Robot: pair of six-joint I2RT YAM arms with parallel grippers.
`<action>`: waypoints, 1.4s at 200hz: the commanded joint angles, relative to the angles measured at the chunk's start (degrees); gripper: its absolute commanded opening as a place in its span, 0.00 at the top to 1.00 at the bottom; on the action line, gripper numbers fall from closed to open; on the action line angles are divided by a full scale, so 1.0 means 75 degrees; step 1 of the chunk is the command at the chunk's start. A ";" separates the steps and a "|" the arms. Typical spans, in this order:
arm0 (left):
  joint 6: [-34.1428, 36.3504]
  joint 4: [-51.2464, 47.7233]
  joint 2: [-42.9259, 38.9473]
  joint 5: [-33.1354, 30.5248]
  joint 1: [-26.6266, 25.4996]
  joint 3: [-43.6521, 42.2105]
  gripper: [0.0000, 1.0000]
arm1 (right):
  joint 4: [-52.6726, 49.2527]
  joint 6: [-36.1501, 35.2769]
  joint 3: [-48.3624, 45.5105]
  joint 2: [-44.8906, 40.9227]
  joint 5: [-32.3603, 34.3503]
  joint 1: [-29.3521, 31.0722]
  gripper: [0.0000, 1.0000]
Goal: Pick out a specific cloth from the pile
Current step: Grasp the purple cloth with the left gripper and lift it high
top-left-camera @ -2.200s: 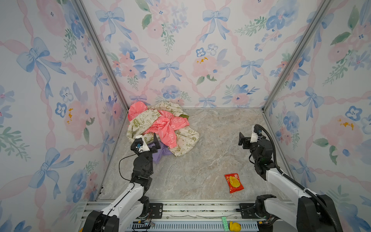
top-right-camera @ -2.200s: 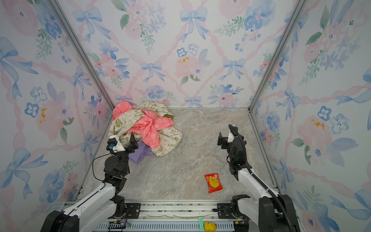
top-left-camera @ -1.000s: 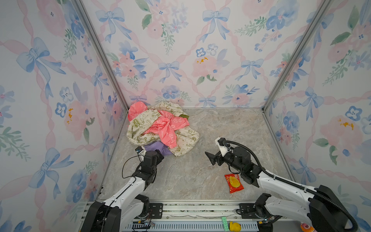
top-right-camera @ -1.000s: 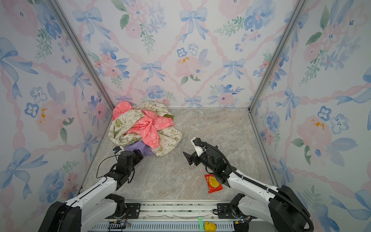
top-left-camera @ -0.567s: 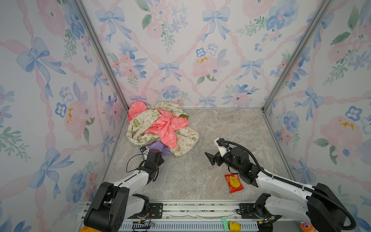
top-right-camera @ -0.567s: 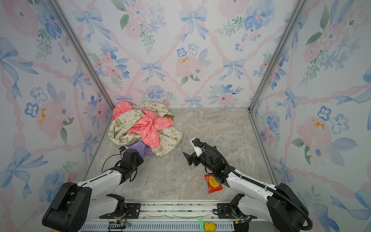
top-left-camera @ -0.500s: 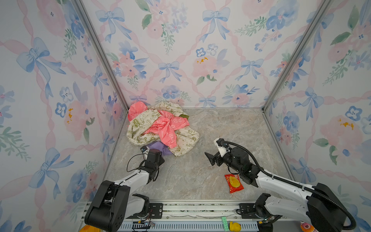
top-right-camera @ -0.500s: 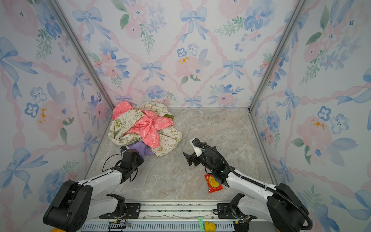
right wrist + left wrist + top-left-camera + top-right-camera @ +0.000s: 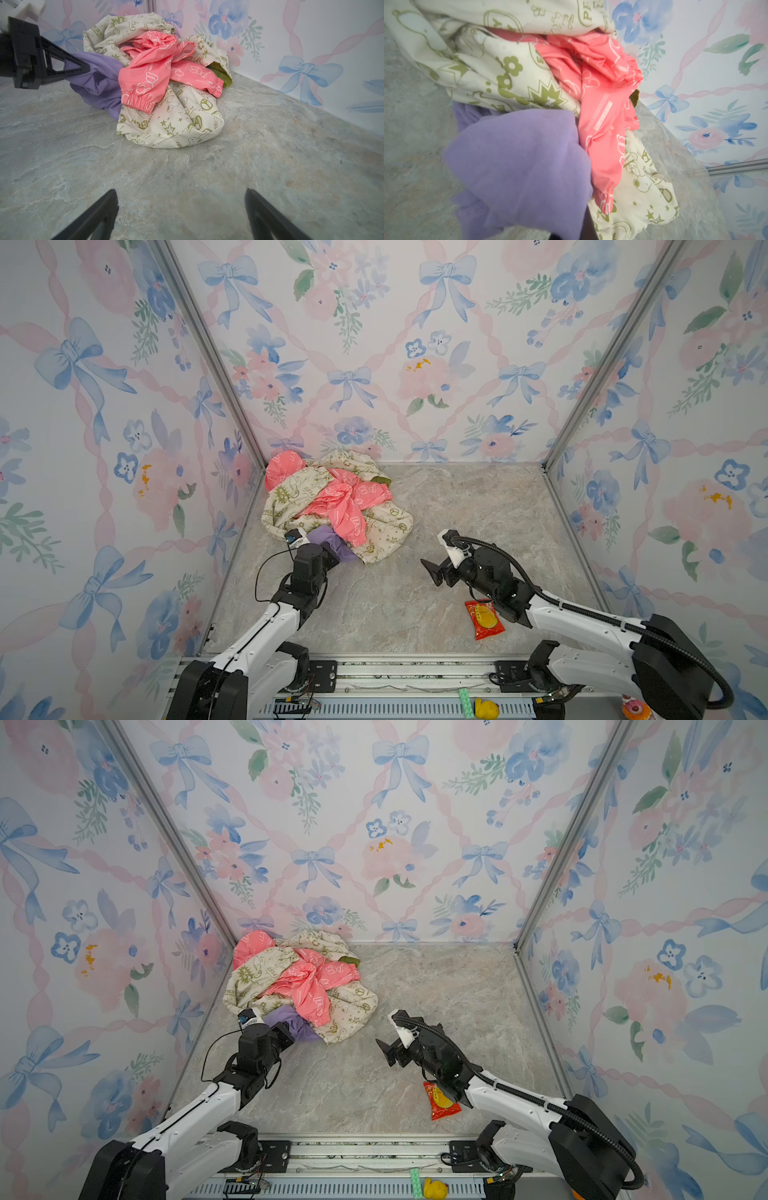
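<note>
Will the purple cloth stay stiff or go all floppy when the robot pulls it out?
Probably floppy: the purple cloth sags in soft folds where the left gripper pinches it. It may drag the pink cloth along, which lies partly over it.

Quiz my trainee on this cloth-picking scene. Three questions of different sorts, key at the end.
1. True or false: the right gripper has its jaws open and empty.
2. Which cloth are the jaws of the left gripper shut on? A coral-pink, B cream, C lavender cloth.
3. Fill in: the red snack packet lies nearer the ____ gripper.
Key: 1 true; 2 C; 3 right.
</note>
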 commanded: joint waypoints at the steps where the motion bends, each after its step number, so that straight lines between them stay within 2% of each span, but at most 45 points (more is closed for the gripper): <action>1: 0.0682 -0.0148 -0.0244 -0.0089 0.0054 0.0845 1.00 | 0.0167 -0.0069 0.0182 0.0089 -0.0008 0.0108 0.03; 39: 0.1443 -0.0957 0.0017 0.0270 0.0267 0.2316 1.00 | 0.0232 -0.0080 0.0147 0.0027 0.0035 0.0175 0.03; 100: 0.2223 -0.1237 0.0564 0.0391 0.0456 0.4166 1.00 | 0.0261 -0.0103 0.0044 -0.0229 0.0214 0.0171 0.03; 162: 0.2307 -0.1378 0.1122 0.0693 0.0462 0.5685 1.00 | 0.0387 -0.0080 -0.0038 -0.0327 0.0508 0.0167 0.03; 225: 0.2639 -0.1508 0.1288 0.0313 0.0468 0.6962 1.00 | 0.0508 -0.0007 -0.0113 -0.0411 0.0766 0.0172 0.03; 280: 0.2820 -0.1735 0.1819 0.0458 0.0459 0.8580 1.00 | 0.0529 0.0023 -0.0123 -0.0388 0.0756 0.0173 0.03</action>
